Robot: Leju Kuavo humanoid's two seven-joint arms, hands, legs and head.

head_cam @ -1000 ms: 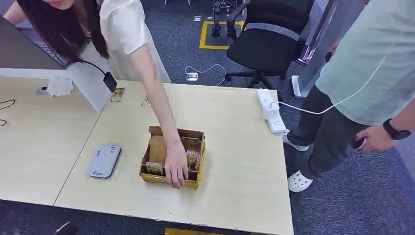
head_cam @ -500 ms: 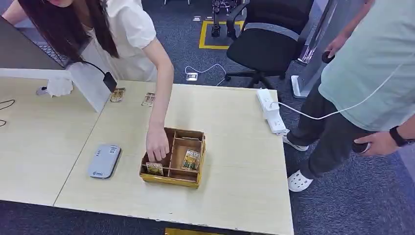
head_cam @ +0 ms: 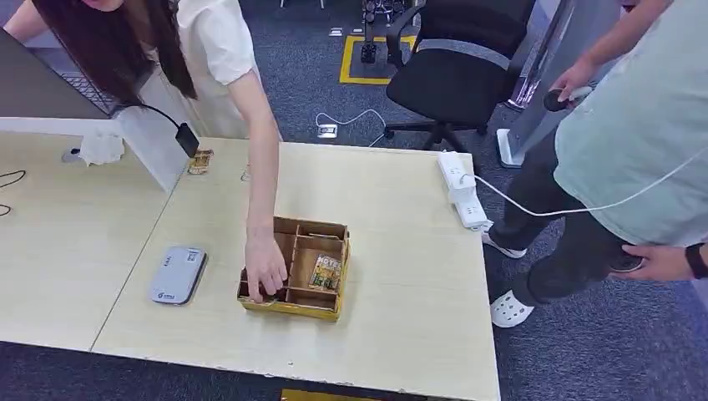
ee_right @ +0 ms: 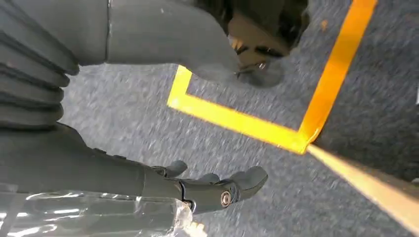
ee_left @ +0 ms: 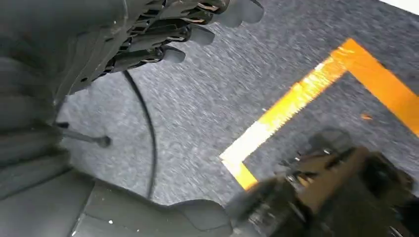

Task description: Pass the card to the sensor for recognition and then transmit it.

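A: Any readable text?

B: Nope. Reader [head_cam: 178,274] is a flat grey slab w/ rounded corners, has a small label + logo on top, too small to read. Card [head_cam: 326,272] has colourful print, also unreadable.

A: Where's the card?

B: Lying in the box [head_cam: 337,311], in the right-hand compartment. Box is brown/yellow, cardboard-looking, w/ dividers, sits mid table [head_cam: 401,276]. Reader is on the table left of the box, apart from it. Two more cards [head_cam: 200,161] at the table's far left edge; the 2nd is mostly behind an arm.

A: Whose arm?

B: Person in white top, leaning over, hand [head_cam: 265,266] down in the box's near-left compartment. What's under the hand is hidden. 2nd person stands right of the table, pale green shirt, white cable across it, dark watch on wrist.

A: Robot hands?

B: Left hand [ee_left: 163,34] over grey carpet, fingers loosely apart, holding nothing. Right hand [ee_right: 207,190] same: fingers a bit curled, spread, nothing in them. Orange tape lines on the carpet in both wrist views.

A: Table?

B: Light wood-grain laminate. White power strip [head_cam: 462,189] at the far right edge. Black office chair [head_cam: 455,79] beyond.
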